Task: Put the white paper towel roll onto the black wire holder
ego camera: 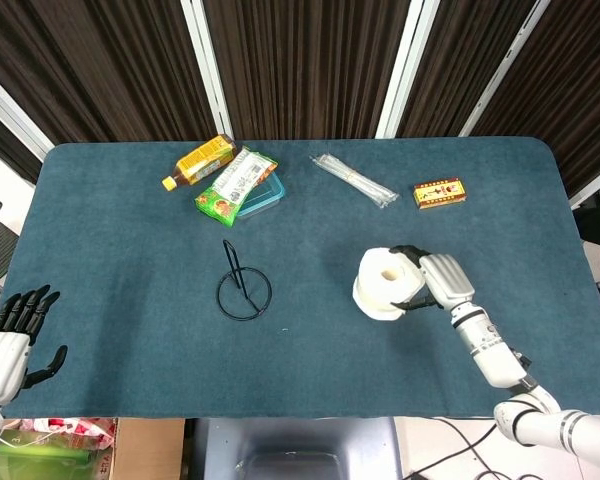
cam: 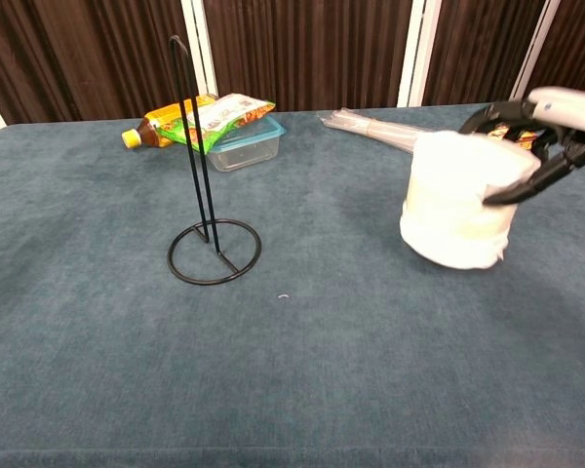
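The white paper towel roll (ego camera: 385, 284) (cam: 456, 200) is lifted just off the blue table, right of centre, tilted a little. My right hand (ego camera: 438, 280) (cam: 534, 136) grips it from the right side, dark fingers curled over its top edge and around its flank. The black wire holder (ego camera: 243, 285) (cam: 203, 180) stands upright on its ring base at the table's middle, well to the left of the roll. My left hand (ego camera: 10, 340) hangs off the table's near left corner, fingers spread and holding nothing; the chest view does not show it.
At the back of the table lie a yellow bottle (ego camera: 200, 160), a green snack bag on a clear blue container (ego camera: 242, 185), a clear packet of sticks (ego camera: 354, 180) and a small red and yellow box (ego camera: 440, 191).
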Action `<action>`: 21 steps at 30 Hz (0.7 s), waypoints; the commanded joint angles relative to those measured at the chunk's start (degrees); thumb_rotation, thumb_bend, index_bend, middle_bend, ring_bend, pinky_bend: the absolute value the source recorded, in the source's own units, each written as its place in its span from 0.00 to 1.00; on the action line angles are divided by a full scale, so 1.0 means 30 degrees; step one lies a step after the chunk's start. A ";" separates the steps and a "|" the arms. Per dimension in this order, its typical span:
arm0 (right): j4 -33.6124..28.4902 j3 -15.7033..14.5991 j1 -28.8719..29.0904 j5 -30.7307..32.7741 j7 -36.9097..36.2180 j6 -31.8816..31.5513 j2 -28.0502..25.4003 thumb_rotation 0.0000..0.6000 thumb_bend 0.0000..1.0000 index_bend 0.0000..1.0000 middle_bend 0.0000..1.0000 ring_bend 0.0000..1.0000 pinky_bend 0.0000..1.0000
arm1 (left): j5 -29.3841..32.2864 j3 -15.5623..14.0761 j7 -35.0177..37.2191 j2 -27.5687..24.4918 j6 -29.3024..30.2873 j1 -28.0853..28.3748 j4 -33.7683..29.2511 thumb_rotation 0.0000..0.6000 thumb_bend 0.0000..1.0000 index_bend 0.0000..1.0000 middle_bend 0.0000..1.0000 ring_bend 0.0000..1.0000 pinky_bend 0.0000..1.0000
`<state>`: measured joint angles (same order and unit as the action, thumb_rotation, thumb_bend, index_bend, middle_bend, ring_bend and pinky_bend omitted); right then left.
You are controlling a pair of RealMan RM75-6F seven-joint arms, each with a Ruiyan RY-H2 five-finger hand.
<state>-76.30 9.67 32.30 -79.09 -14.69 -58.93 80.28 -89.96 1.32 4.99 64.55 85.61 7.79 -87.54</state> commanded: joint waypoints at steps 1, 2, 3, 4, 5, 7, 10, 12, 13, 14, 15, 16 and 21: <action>-0.0354 0.0664 -0.0412 -0.0395 -0.1197 -0.1591 0.0117 1.00 0.27 0.89 0.73 0.74 0.81 | -0.0063 0.0047 0.0064 0.0077 0.0122 0.0001 0.0111 1.00 0.40 0.05 0.00 0.00 0.03; -0.0544 0.0791 -0.0415 -0.0515 -0.1352 -0.1856 0.0022 1.00 0.27 0.89 0.73 0.74 0.81 | -0.0095 0.0048 0.0074 0.0113 0.0155 0.0000 0.0149 1.00 0.40 0.05 0.00 0.00 0.03; -0.0916 0.0991 -0.0408 -0.0628 -0.1587 -0.2170 -0.0133 1.00 0.27 0.89 0.73 0.74 0.80 | -0.0123 0.0037 0.0064 0.0152 0.0150 0.0007 0.0182 1.00 0.40 0.05 0.00 0.00 0.03; -0.1311 0.1172 -0.0383 -0.0676 -0.1800 -0.2356 -0.0284 1.00 0.27 0.89 0.73 0.74 0.80 | -0.0125 0.0029 0.0036 0.0177 0.0116 0.0022 0.0201 1.00 0.40 0.05 0.00 0.00 0.04; -0.1806 0.1363 -0.0326 -0.0664 -0.2041 -0.2417 -0.0472 1.00 0.27 0.89 0.73 0.74 0.80 | -0.0103 0.0029 0.0000 0.0202 0.0067 0.0039 0.0213 1.00 0.40 0.05 0.00 0.00 0.04; -0.3461 0.1943 -0.0053 -0.0392 -0.2611 -0.2138 -0.1178 1.00 0.27 0.89 0.73 0.74 0.80 | -0.0003 0.0051 -0.0095 0.0233 -0.0030 0.0064 0.0203 1.00 0.40 0.05 0.00 0.00 0.04; -0.6117 0.3122 0.0485 0.0108 -0.2557 -0.1905 -0.2326 1.00 0.28 0.89 0.73 0.74 0.80 | 0.0146 0.0121 -0.0124 0.0242 -0.0090 0.0082 0.0227 1.00 0.40 0.05 0.00 0.00 0.04; -0.7733 0.3988 0.0982 0.0713 -0.1641 -0.1815 -0.2754 1.00 0.27 0.89 0.73 0.74 0.80 | 0.0275 0.0149 -0.0201 0.0282 -0.0260 0.0139 0.0249 1.00 0.40 0.05 0.00 0.00 0.04; -0.8423 0.4315 0.1229 0.1048 -0.1182 -0.1676 -0.2911 1.00 0.27 0.88 0.73 0.74 0.80 | 0.0330 0.0159 -0.0241 0.0297 -0.0346 0.0170 0.0256 1.00 0.40 0.05 0.00 0.00 0.04; -0.9060 0.4616 0.1492 0.1405 -0.0645 -0.1535 -0.3032 1.00 0.27 0.88 0.73 0.74 0.80 | 0.0383 0.0176 -0.0275 0.0310 -0.0422 0.0202 0.0265 1.00 0.40 0.05 0.00 0.00 0.04; -0.9811 0.4979 0.1861 0.1848 0.0147 -0.1400 -0.3117 1.00 0.27 0.88 0.73 0.74 0.79 | 0.0470 0.0212 -0.0306 0.0328 -0.0506 0.0239 0.0286 1.00 0.40 0.05 0.00 0.00 0.04; -1.0265 0.5262 0.2150 0.2224 0.0796 -0.1390 -0.3091 1.00 0.27 0.88 0.73 0.74 0.79 | 0.0552 0.0241 -0.0323 0.0342 -0.0574 0.0262 0.0305 1.00 0.40 0.05 0.00 0.00 0.04; -1.1740 0.6665 0.4164 0.5012 0.4616 -0.1497 -0.2217 1.00 0.27 0.88 0.73 0.74 0.79 | 0.0900 0.0330 -0.0255 0.0335 -0.0975 0.0394 0.0355 1.00 0.40 0.05 0.00 0.00 0.04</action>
<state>-107.67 25.84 40.11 -70.13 -8.12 -63.66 72.66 -87.37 2.26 4.12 65.57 82.82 8.89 -86.49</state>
